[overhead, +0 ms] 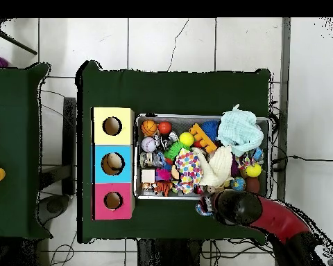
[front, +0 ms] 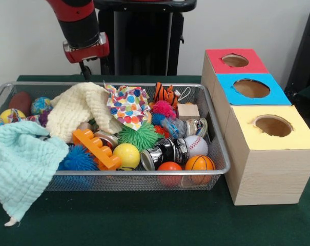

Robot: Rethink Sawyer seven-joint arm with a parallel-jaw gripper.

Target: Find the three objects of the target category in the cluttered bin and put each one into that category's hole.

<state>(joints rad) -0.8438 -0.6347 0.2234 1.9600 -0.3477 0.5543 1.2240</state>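
Currently the end effector (front: 85, 72) hangs above the far rim of the cluttered bin (front: 144, 180) on the tabletop; bin contents lie nearer the camera. The fingers are open.

Cloths (front: 78, 105) and toys crowd the cluttered bin (front: 139, 186); box holes (front: 251, 88) stand unobstructed.

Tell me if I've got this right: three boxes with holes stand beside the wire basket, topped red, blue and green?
Not quite. The third box has a yellow top, not green; the red box and blue box are as you say, beside the wire basket. The front view shows it.
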